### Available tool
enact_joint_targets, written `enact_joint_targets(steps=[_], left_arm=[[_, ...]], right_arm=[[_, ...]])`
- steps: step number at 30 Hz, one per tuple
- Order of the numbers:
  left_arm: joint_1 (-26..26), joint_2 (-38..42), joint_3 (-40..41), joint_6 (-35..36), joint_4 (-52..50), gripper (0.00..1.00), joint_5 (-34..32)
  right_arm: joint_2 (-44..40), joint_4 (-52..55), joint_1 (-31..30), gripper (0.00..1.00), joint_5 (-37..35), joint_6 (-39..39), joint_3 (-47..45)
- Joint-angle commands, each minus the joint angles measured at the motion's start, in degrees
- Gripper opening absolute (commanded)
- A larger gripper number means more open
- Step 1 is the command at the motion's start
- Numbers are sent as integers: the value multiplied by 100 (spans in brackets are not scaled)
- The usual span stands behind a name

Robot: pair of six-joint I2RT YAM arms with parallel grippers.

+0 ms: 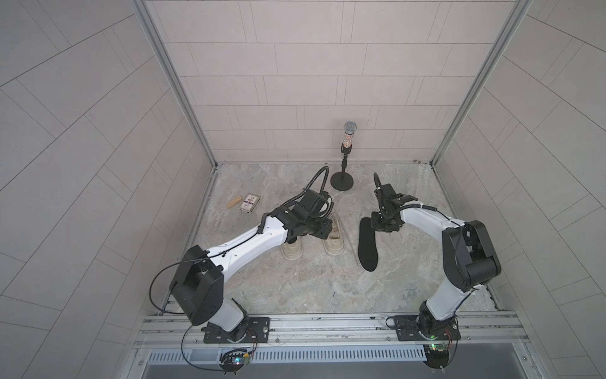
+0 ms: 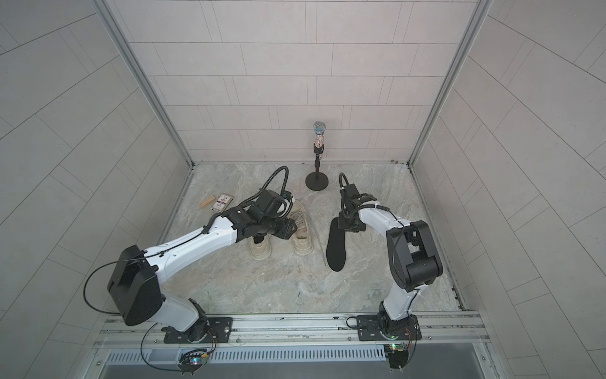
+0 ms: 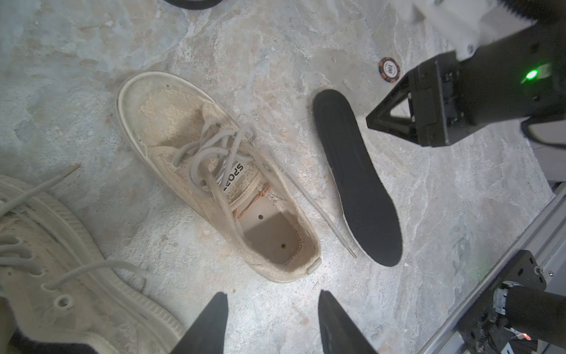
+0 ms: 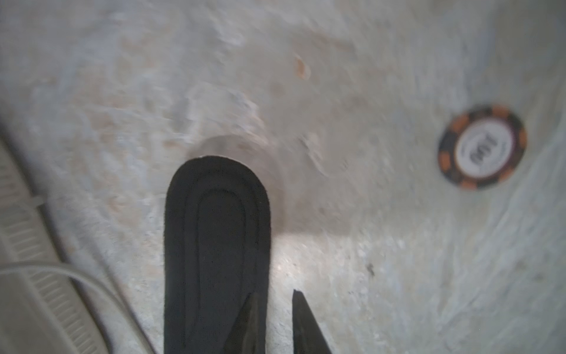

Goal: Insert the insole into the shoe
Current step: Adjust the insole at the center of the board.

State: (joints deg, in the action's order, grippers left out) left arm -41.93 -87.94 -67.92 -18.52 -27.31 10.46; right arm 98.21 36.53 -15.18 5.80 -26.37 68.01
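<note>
A black insole [image 1: 367, 249] lies flat on the stone floor, right of two beige laced shoes. The nearer shoe [image 1: 334, 241] shows an empty mouth in the left wrist view [image 3: 269, 233]. The second shoe [image 1: 290, 251] is partly under my left arm. My left gripper [image 3: 272, 298] hangs open above bare floor just off the first shoe's heel. My right gripper [image 4: 275, 303] is at the insole's [image 4: 214, 245] far end. Its jaws stand slightly apart across the insole's long edge, one fingertip [image 4: 252, 309] over the insole, one over the floor. Nothing is gripped.
A microphone on a round black stand [image 1: 342, 182] is behind the shoes. A card box [image 1: 248, 202] and a wooden block [image 1: 233, 201] lie at the back left. A poker chip [image 4: 482, 147] rests beyond the insole. Walls close three sides; a metal rail [image 1: 328, 325] runs along the front.
</note>
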Motion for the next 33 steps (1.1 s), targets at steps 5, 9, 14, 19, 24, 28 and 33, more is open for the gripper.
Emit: enact_joint_targets(steps=[5, 9, 14, 19, 24, 28, 33], left_arm=[[97, -213, -248, 85, -7, 53, 51], [113, -275, -309, 86, 11, 53, 105], [124, -387, -489, 126, -77, 53, 171], [133, -406, -501, 157, -125, 53, 116], [134, -360, -433, 131, -99, 53, 88], [158, -296, -353, 132, -82, 53, 50], [193, -251, -245, 130, -49, 53, 47]], right_arm=[[-342, 1112, -108, 39, 476, 290, 136], [-653, 777, -121, 35, 954, -236, -663], [-1048, 737, -240, 33, 1146, -745, -1020], [-1240, 341, -718, 35, 1990, -1196, -1140], [-644, 211, -1334, 35, 2173, -1221, -1057], [-470, 169, -1392, 34, 1943, -1318, -1248], [-529, 335, -1104, 33, 1673, -1328, -1739]])
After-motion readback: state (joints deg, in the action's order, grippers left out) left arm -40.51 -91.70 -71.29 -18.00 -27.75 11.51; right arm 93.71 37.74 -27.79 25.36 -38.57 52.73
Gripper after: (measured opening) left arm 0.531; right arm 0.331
